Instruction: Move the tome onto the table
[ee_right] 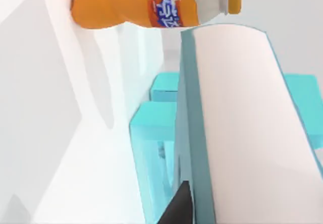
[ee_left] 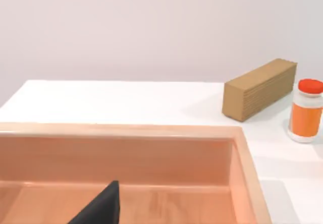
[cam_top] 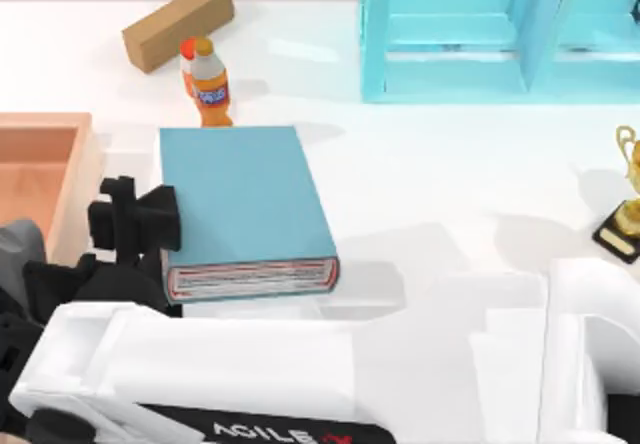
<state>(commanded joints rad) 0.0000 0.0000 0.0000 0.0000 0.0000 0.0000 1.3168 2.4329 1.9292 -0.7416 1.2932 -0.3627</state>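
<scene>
Thick light-blue hardcover tome (cam_top: pixel 245 199) is held above the white table (cam_top: pixel 430 174)
We judge placement not yet done; our right gripper (cam_top: pixel 135 222) grips its edge; next we set it down

The tome (cam_top: pixel 245 204) was held above the table (cam_top: pixel 440 174), left of centre. Just behind it stood a bottle (cam_top: pixel 211 83), and behind that, towards the far left, a box (cam_top: pixel 178 22) lay aslant. A tray (cam_top: pixel 55 179) sat at the table's left edge, left of the tome, with the right gripper (cam_top: pixel 125 226) between tray and tome. A shelf (cam_top: pixel 470 34) stood at the far right, and a trophy (cam_top: pixel 626 199) at the right edge.
</scene>
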